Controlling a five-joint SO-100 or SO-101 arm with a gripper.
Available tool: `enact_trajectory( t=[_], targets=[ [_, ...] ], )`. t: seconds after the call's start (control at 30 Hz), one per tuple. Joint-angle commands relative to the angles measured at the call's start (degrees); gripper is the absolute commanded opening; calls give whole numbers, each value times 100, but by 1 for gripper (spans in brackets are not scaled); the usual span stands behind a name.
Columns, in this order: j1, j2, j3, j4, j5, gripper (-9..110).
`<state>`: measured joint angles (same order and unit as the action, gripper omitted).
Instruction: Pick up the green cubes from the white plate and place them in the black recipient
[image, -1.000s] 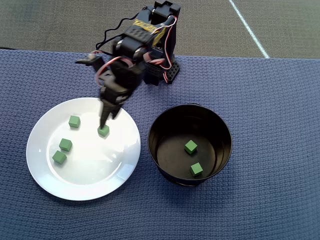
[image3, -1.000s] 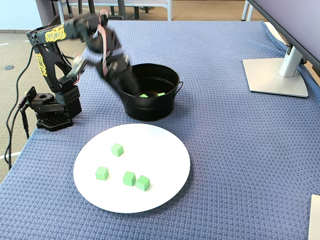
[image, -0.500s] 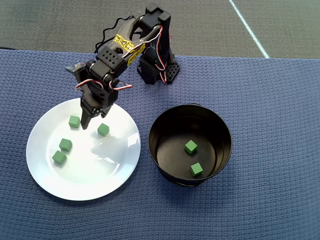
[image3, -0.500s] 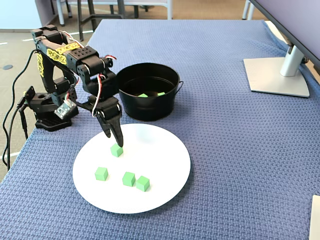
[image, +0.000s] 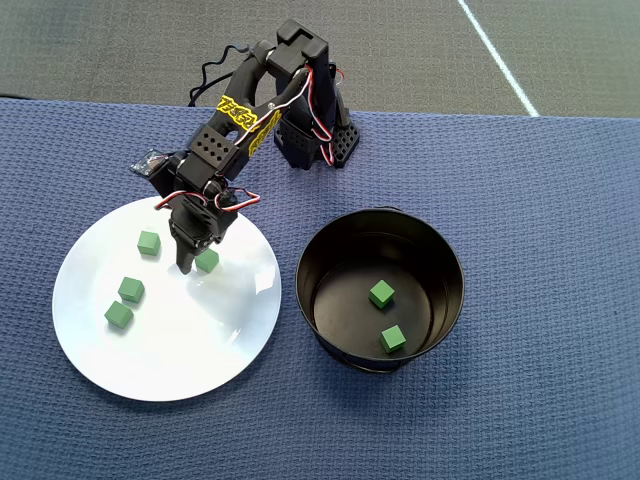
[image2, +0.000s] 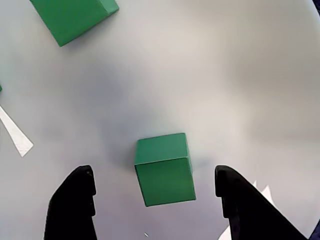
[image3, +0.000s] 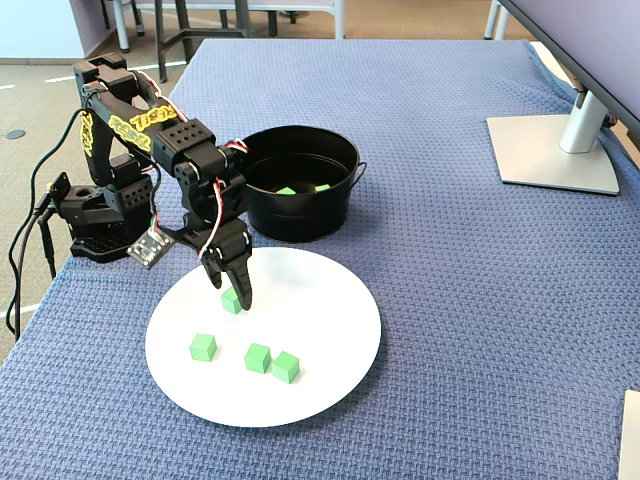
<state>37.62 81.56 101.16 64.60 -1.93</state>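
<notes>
Four green cubes lie on the white plate (image: 200, 340); one of them (image: 207, 260) is the cube nearest the black recipient (image: 302, 285). My gripper (image: 197, 258) is low over the plate, open, with its two black fingers on either side of that cube (image2: 164, 170) and gaps showing on both sides in the wrist view. In the fixed view the gripper (image3: 236, 294) points down at the same cube (image3: 230, 301). Two more green cubes (image: 381, 293) (image: 392, 338) lie inside the black recipient (image3: 300, 215). Another cube (image2: 75, 17) shows at the wrist view's upper left.
The arm's base (image3: 100, 215) stands at the blue cloth's left edge in the fixed view, with a cable hanging off it. A grey monitor foot (image3: 555, 150) sits at the far right. Three other cubes (image3: 203, 347) (image3: 258, 357) (image3: 286, 366) lie on the near part of the plate (image3: 320, 330).
The arm came down over the plate; its open fingers now straddle the cube nearest the recipient. No cube has moved.
</notes>
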Motion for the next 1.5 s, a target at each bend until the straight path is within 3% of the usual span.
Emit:
enact_trajectory(
  t=[0.0, 0.4, 0.47, 0.5, 0.83, 1.0, 1.27, 1.47],
  targets=[
    [-62, 0, 0, -185, -360, 23],
    [-53, -211, -9, -352, -870, 19],
    [-62, -211, 9, -378, -870, 10],
    [-53, -193, 26, -404, -844, 0],
    [79, 141, 70, -466, -826, 0],
    [211, 1784, -26, 220, -448, 0],
    [-1723, 3604, -1178, 2127, 729, 0],
    [-3858, 3744, -1837, 2021, 1538, 0]
  ],
)
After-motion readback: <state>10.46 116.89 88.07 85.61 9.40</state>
